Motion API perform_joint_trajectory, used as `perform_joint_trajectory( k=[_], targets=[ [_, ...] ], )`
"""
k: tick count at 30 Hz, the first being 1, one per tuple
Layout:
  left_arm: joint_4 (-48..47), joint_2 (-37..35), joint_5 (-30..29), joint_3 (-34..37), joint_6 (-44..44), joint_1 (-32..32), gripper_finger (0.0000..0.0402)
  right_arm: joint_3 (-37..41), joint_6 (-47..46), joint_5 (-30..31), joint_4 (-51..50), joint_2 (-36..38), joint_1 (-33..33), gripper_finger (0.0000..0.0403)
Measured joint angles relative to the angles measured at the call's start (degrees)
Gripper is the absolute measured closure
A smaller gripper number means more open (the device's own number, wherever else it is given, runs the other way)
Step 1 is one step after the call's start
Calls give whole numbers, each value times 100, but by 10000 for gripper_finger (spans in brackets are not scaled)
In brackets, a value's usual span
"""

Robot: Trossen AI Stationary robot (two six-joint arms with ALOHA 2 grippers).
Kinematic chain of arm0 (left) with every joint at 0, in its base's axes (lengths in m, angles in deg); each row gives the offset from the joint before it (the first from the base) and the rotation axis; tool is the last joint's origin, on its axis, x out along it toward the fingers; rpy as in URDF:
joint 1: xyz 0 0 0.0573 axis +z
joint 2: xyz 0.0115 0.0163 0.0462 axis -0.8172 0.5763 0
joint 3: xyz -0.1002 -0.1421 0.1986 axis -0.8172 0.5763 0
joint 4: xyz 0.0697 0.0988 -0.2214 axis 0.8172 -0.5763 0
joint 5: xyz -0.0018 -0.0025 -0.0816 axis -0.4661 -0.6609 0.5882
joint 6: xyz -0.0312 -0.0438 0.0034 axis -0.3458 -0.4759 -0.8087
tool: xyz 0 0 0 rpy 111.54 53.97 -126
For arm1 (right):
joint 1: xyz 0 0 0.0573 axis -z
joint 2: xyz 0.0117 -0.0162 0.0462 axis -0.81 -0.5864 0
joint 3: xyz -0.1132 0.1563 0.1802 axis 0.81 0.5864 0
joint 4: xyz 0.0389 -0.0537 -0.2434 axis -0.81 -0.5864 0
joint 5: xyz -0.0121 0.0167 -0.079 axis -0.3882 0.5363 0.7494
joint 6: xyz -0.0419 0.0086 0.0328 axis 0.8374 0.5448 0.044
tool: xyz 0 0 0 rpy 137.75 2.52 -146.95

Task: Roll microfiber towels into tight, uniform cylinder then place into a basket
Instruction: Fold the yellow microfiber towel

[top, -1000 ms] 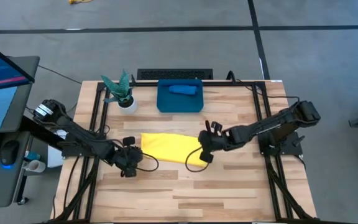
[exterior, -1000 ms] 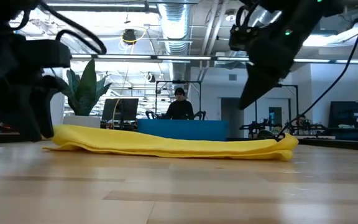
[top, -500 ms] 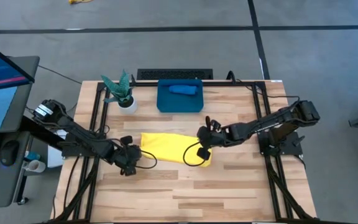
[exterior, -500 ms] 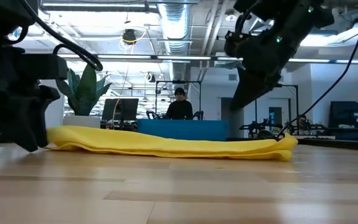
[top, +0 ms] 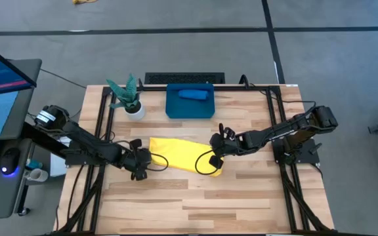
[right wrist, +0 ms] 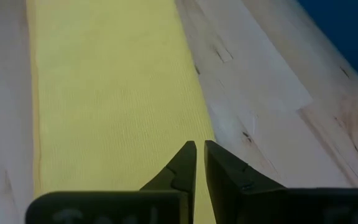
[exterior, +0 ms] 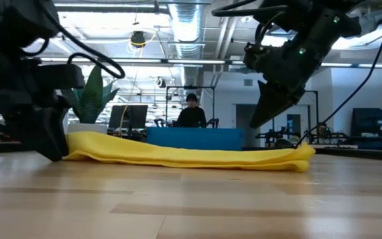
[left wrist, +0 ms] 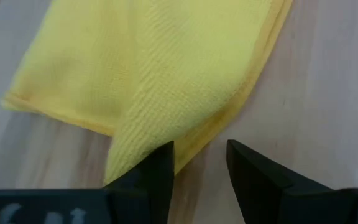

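The yellow towel (top: pixel 179 155) lies folded into a long flat strip across the middle of the table. My left gripper (left wrist: pixel 201 149) stands open low at the strip's left end, one finger (left wrist: pixel 160 165) over a folded corner (left wrist: pixel 135 140), the other over bare wood. My right gripper (right wrist: pixel 200 146) is shut and hangs above the strip's right end (exterior: pixel 297 156), clear of it in the low view. The blue towel (top: pixel 192 94) lies rolled inside the teal basket (top: pixel 176 108) at the far middle of the table. My left gripper comes at the yellow towel's left end slanting down from the table's left. One finger lies against or just over the folded corner (left wrist: pixel 129 149); whether it touches the cloth I cannot tell.
A small white pot with a green plant (top: pixel 134 108) stands left of the basket. A dark slab (top: pixel 184 78) lies behind the basket at the table's far edge. Bare wood (top: pixel 195 203) stretches along the near half of the table.
My left gripper has moved toward the table's right and down, up to the yellow towel's left end. My right gripper has sunk a little over the towel's right end. The towel lies as before.
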Motion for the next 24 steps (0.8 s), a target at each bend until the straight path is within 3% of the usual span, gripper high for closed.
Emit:
perform_joint_trajectory(
  k=[7,11,24],
  targets=[
    [187,-13,642,106,-349,278,262,0,-55,-10,-2,0,2,349],
    [112,-8,718,102,-579,279,262,-2,-320,-573,-83,-2,33,349],
    [97,-2,965,99,-798,272,262,-16,-558,-887,-126,-857,13,350]
  ],
)
